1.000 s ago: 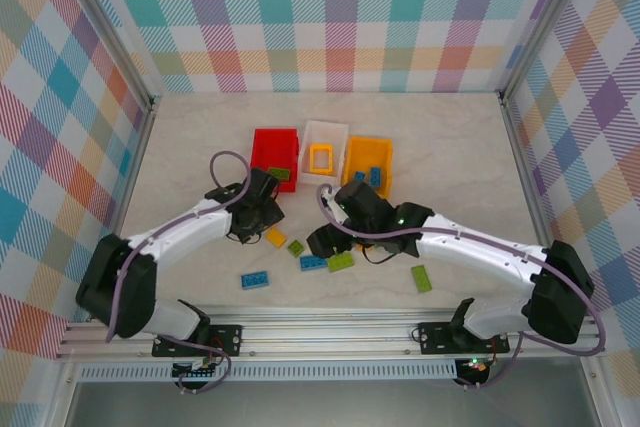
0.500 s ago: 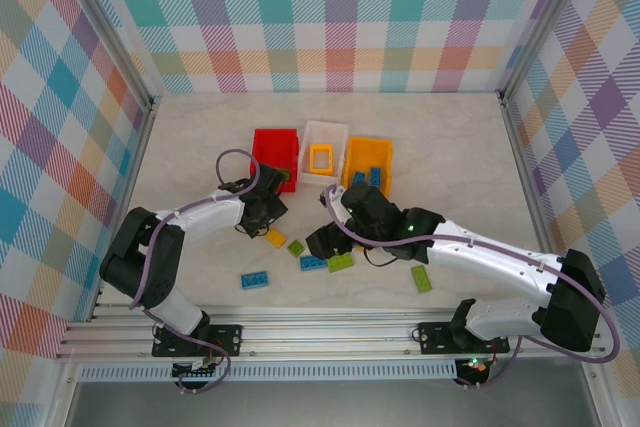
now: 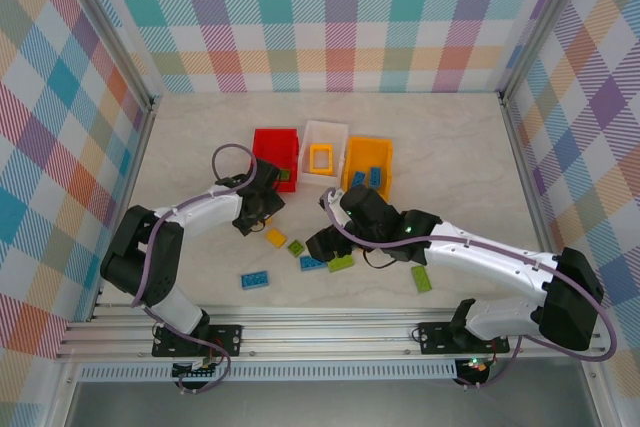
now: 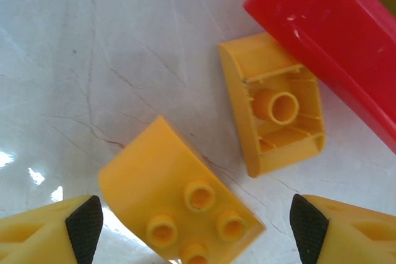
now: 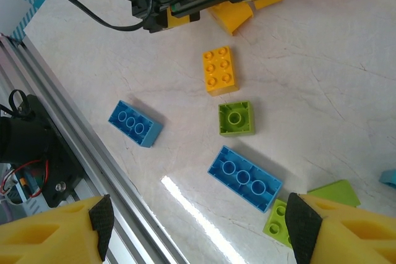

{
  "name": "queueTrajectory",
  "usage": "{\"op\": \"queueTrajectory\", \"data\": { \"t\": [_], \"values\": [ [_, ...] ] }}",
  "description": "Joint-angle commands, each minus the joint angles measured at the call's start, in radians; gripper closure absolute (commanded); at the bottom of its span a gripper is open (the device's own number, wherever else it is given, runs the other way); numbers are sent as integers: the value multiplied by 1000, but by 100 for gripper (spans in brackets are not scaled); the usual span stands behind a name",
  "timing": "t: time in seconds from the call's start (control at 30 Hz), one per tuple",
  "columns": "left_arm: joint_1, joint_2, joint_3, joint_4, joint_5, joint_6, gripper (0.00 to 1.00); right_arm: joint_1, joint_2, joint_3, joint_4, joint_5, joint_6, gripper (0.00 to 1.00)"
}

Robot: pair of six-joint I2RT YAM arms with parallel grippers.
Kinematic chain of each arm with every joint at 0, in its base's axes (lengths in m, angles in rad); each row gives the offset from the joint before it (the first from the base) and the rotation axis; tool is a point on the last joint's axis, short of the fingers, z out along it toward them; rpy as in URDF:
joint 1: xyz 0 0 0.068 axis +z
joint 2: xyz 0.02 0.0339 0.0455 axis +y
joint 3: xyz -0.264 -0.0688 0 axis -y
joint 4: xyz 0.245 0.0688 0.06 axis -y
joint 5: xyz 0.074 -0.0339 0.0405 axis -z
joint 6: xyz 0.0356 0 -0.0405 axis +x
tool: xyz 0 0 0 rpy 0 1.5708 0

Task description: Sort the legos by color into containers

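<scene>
My left gripper (image 4: 197,227) is open just above the table. A curved orange-yellow lego (image 4: 179,199) lies studs-up between its pads, touching neither. A second orange-yellow lego (image 4: 272,103) lies upside down against the red container (image 4: 334,41). In the top view the left gripper (image 3: 255,209) hangs at the near end of the red container (image 3: 275,152). My right gripper (image 5: 202,221) is open and empty above a blue lego (image 5: 244,177). Around it lie a lime green lego (image 5: 236,118), an orange-yellow lego (image 5: 218,70) and another blue lego (image 5: 135,123).
The white container (image 3: 325,134) holds the yellow frame (image 3: 321,158). The orange-yellow container (image 3: 368,152) holds blue legos. A lime green lego (image 3: 421,278) lies alone to the right. The metal rail (image 3: 320,332) runs along the near edge. The two grippers are close together.
The left arm's elbow has moved in toward the right while its gripper stays at the red container's near end. The right arm has barely moved.
</scene>
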Motion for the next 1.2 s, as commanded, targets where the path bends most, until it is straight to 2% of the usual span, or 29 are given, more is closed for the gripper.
{"op": "queueTrajectory", "data": {
  "t": [0.0, 0.17, 0.3, 0.5, 0.73, 0.93, 1.03, 1.17],
  "values": [
    [26, 6, 7, -2, 7, -4, 19, 8, 5, 2, 24, -22, 12, 25],
    [33, 11, -2, -24, -7, 5, 25, 8, 3, 2, 18, -13, 16, 25],
    [33, -26, -50, -8, 5, 20, 30, 8, 6, 2, 21, -10, 18, 26],
    [36, -128, -108, -27, -37, 48, 35, 8, 21, 17, 19, -4, 21, 27],
    [55, -124, -130, 8, -28, 94, 49, 8, 23, 24, 33, -2, 42, 32],
    [60, -93, -108, 14, -33, 149, 49, 8, 7, 28, 28, 15, 47, 34],
    [60, -90, -105, 16, -32, 159, 55, 8, 1, 30, 27, 22, 49, 34],
    [49, -148, -96, -17, -65, 177, 68, 7, -33, 39, 11, 68, 62, 36]
  ]
}}
